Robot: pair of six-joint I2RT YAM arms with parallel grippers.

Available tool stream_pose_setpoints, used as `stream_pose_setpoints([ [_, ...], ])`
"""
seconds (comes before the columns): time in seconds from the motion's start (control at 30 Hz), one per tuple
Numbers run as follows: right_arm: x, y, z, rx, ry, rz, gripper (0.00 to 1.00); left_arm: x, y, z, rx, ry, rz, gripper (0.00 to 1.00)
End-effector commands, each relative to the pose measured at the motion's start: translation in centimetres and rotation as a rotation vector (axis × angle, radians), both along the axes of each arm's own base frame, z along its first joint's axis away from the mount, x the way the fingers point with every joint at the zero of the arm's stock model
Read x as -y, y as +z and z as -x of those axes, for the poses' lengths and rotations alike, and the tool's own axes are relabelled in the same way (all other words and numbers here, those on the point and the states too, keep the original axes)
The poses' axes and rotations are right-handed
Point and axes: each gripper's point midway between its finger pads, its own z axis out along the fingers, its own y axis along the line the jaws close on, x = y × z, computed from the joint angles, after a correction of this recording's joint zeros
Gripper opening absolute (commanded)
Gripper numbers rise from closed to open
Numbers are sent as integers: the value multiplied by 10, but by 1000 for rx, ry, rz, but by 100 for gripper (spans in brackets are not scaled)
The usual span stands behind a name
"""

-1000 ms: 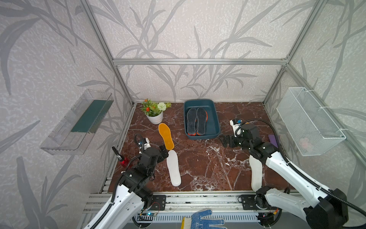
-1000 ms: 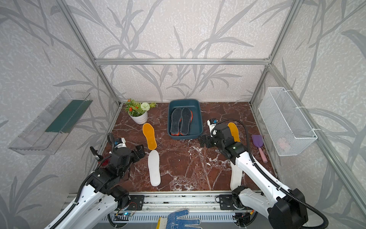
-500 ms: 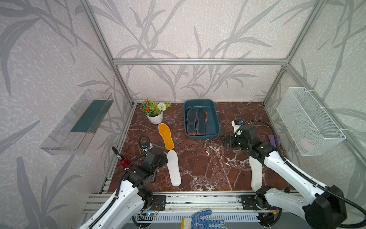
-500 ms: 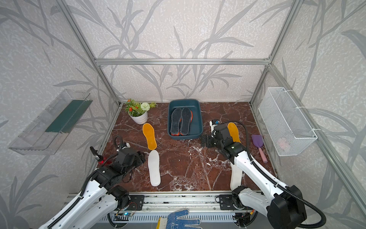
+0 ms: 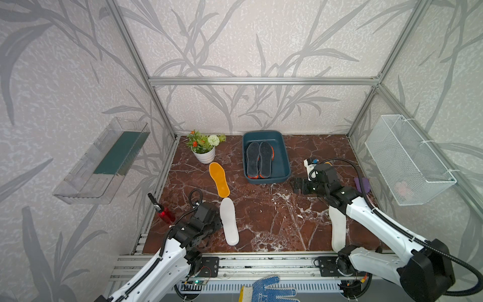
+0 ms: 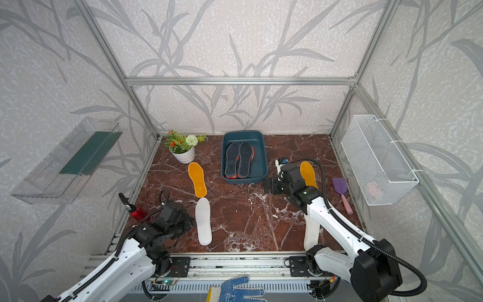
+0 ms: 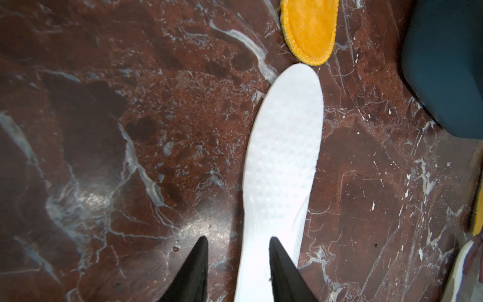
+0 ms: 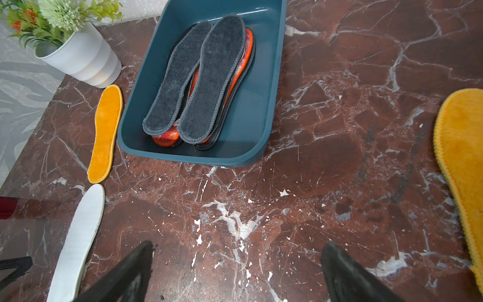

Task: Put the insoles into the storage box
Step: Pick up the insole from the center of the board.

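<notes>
The storage box stands at the back of the marble floor. It holds two dark grey insoles on top of red-orange ones. A yellow insole and a white insole lie end to end on the left. My left gripper is low over the white insole's edge, its jaws part open, one finger over the insole and one over bare floor. My right gripper hangs wide open and empty before the box. Another yellow insole and a white one lie on the right.
A white flower pot stands left of the box. A red bottle lies by the left rail and a purple scoop by the right wall. A wire basket and a clear shelf hang on the side walls. A blue-dotted glove lies at the front.
My left gripper has come down toward the front beside the white insole and its jaws have narrowed. The right arm has barely shifted and stays open.
</notes>
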Motion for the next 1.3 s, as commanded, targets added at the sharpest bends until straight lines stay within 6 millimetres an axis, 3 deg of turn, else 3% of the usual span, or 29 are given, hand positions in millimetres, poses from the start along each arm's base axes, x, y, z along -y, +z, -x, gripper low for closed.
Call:
stream_pose_setpoints([
  [0.0, -4, 6, -4, 13, 4, -20, 99, 11, -10, 2, -43, -2, 56, 37],
  [0.43, -4, 6, -3, 10, 1, -19, 99, 20, -40, 4, -141, -48, 37, 27],
  [0.73, -3, 5, -4, 7, -2, -15, 99, 16, -55, 13, -198, -60, 4, 0],
  [0.8, -3, 4, -4, 4, -4, -14, 99, 16, -54, 13, -195, -61, 5, 0],
  [1.0, -4, 2, -4, -1, -3, -17, 99, 22, -31, 5, -88, -91, 52, 0],
  [1.27, -9, 8, -4, 6, 17, -39, 100, 38, 40, -15, 259, -212, 163, 0],
])
